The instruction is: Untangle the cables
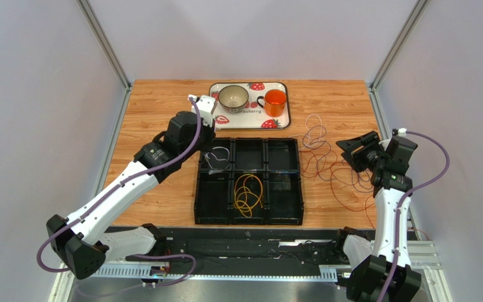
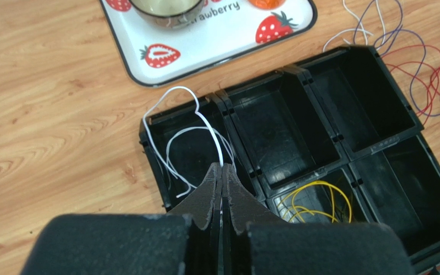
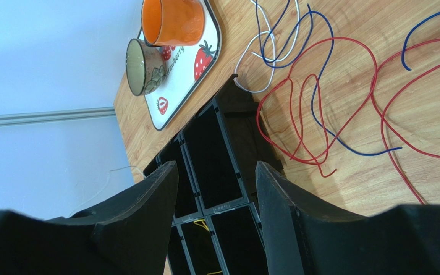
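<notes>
Left wrist: left pincer [image 2: 222, 172] is pressed together, pinching the white cable [image 2: 173, 137] at its tips. That cable loops just ahead of the tips, inside one corner compartment of the black organizer [image 2: 297, 77] and over its wall. One yellow cable [image 2: 320, 197] is coiled in the compartment just right of the tips. Red and blue cables [image 2: 429, 74] lie on the wood well off to the right. On the strawberry tray [image 2: 205, 48] ahead, only "AWBERRY" can be read.

Right wrist: right pincer [image 3: 216, 172] is spread, with nothing between the fingers. The organizer sits ahead of it. The red loops, blue loops and one more white strand lie tangled ahead and to the right. One orange cup [image 3: 173, 20] and one bowl [image 3: 142, 66] stand further ahead on the tray.

Top: "Strawberry" is read in full. Counted: six compartments, one tray, one cup, one bowl. The number of loose cables cannot be told.
</notes>
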`<state>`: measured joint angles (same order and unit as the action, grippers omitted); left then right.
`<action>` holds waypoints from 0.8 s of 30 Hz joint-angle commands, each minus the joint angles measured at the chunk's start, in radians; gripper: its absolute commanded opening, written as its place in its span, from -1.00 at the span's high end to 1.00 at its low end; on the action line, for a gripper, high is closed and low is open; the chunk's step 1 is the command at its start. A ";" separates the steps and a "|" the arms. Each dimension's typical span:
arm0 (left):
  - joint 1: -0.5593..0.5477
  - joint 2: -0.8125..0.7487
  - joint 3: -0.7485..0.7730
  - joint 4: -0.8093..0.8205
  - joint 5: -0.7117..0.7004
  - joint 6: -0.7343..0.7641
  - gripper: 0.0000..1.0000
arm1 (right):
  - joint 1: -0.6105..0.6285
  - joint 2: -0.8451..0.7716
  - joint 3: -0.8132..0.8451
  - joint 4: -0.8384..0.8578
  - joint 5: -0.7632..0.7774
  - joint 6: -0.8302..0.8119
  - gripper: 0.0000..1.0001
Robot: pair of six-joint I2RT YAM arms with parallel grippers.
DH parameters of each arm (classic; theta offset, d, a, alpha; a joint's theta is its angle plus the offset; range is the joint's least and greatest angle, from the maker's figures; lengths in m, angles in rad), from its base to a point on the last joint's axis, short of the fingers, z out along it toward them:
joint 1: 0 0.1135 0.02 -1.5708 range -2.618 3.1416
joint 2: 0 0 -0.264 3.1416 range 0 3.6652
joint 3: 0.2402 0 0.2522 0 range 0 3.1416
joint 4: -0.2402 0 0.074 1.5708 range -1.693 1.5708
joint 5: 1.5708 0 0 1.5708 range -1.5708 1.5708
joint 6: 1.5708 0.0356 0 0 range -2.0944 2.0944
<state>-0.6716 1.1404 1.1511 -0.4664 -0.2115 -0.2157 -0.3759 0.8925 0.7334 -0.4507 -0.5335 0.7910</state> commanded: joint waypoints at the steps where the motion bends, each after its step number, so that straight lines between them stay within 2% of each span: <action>1: 0.006 -0.028 -0.037 0.072 0.012 -0.048 1.00 | 0.006 -0.021 -0.014 0.037 -0.023 -0.004 -0.12; 8: 0.004 0.012 -0.045 0.084 0.014 -0.063 1.00 | 0.012 -0.030 -0.008 0.023 -0.020 -0.007 -0.11; 18: 0.007 0.067 -0.088 0.068 -0.101 -0.083 1.00 | 0.014 -0.024 -0.012 0.029 -0.020 -0.006 -0.11; 24: 0.023 0.137 -0.082 0.064 -0.086 -0.103 1.00 | 0.014 -0.020 -0.012 0.032 -0.022 -0.007 -0.11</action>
<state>-0.6617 1.2446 1.0637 -0.4225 -0.2890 -0.2901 -0.3676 0.8791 0.7242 -0.4511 -0.5350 0.7895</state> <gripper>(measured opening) 0.008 0.556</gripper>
